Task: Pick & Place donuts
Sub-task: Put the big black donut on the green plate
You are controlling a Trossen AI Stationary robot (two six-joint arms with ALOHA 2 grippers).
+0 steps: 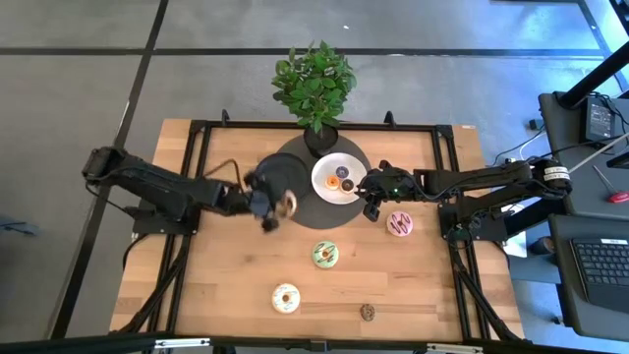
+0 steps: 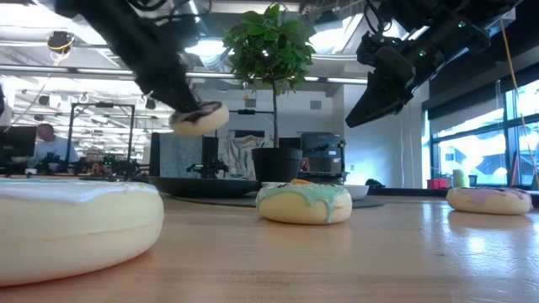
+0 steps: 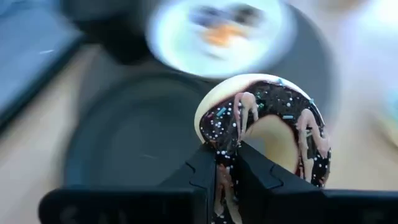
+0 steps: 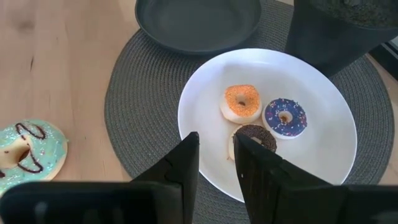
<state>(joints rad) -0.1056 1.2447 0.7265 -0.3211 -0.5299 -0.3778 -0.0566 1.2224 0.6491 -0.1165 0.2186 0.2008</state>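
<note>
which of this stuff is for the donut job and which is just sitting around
Job: chocolate donut in left gripper; green donut; pink donut; cream donut; three small donuts; white plate; black plate.
Bystanders: potted plant; round mat.

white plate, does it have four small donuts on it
No, the white plate holds three: an orange donut, a blue donut and a brown donut.
</note>
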